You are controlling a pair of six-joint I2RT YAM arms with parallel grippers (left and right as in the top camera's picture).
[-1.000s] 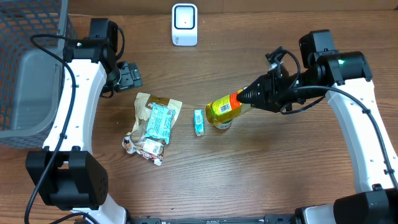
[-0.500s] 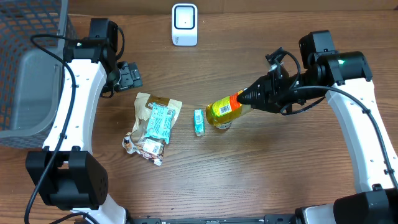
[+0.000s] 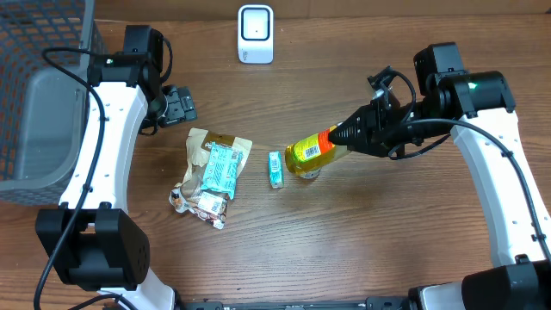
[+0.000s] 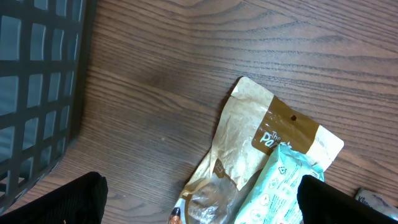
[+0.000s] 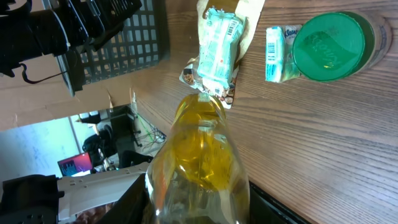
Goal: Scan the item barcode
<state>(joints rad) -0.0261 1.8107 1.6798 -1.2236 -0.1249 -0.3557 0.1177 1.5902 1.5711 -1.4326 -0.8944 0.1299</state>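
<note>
Left gripper (image 3: 181,105): jaws spread wide, grasping nothing, above the worktop (image 3: 387,241) near the brown pouch (image 3: 207,142).
Bottle (image 3: 312,148): yellow, tilted, raised over a green-lidded jar (image 5: 328,38), well apart from the white scanner (image 3: 256,34).
Right gripper (image 3: 344,133): clenched on the bottle's neck end.

White arms (image 3: 95,129) (black joints, cables)

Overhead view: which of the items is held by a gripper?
The yellow bottle, clamped in the right gripper. The brown bag, the teal packet on it and the small green pack lie free on the table.
</note>
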